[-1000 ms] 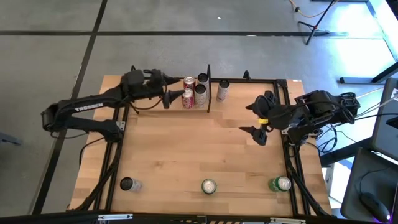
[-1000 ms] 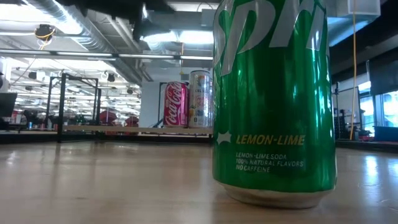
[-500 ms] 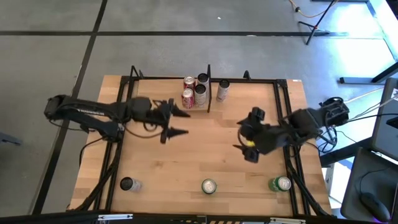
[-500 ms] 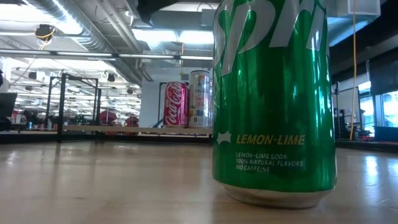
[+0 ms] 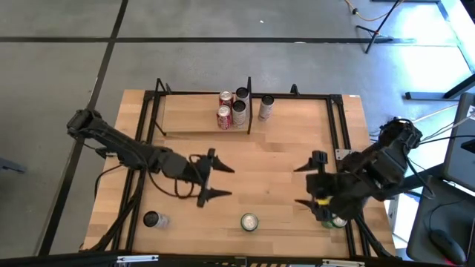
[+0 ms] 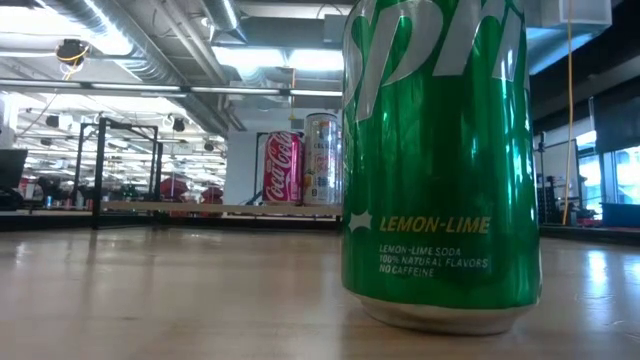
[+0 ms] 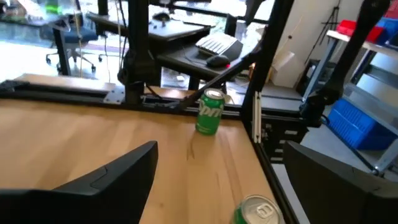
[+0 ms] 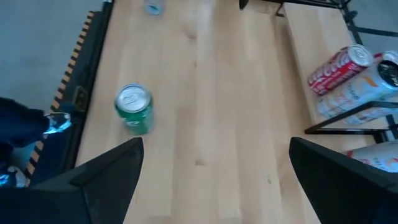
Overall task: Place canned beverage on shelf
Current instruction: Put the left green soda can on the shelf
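Several cans stand upright on the shelf point(image 5: 185, 124) at the table's far edge: red cans point(image 5: 223, 117) and white cans point(image 5: 239, 111) left of the black divider post point(image 5: 249, 104); one white can point(image 5: 266, 108) stands on the table right of it. Near the front edge stand a dark can point(image 5: 152, 219), a green can point(image 5: 249, 222) and a second green can point(image 5: 338, 220), partly hidden under my right arm. My left gripper point(image 5: 220, 181) is open and empty over the table's middle. My right gripper point(image 5: 304, 185) is open and empty just far-left of the second green can.
Black frame rods point(image 5: 338, 141) run along the table's sides and back. The low view is filled by one green can point(image 6: 440, 160), with the shelf cans point(image 6: 282, 168) far behind it. Bare wood point(image 5: 260, 159) lies between the two grippers.
My left gripper has drawn back from the shelf's cans toward the near edge and the table's middle, open throughout. My right gripper has gone toward the near edge, close to the near-right green can, also open. No can has moved.
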